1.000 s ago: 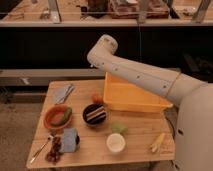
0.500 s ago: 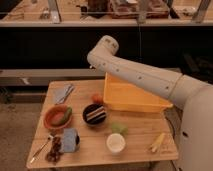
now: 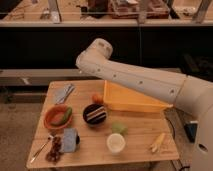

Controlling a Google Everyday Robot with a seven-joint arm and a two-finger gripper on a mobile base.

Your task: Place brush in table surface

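Gripper out of view past the arm [image 3: 135, 80], whose elbow hangs over the back edge of the table surface [image 3: 140, 135] a little further left than half a second ago, so claw state cannot be told; nothing on the worktop has shifted. Arm crosses above one yellow bin [image 3: 131, 100] at back right, with one orange fruit [image 3: 97, 98] just beside the bin's left end, one dark bowl [image 3: 94, 113] mid-table, one orange bowl [image 3: 58, 117] near left edge, one white cup [image 3: 116, 143] by front edge, one thin utensil [image 3: 40, 149] at front left corner, and one banana-shaped piece [image 3: 157, 142] near front right corner. Brush cannot be picked out.
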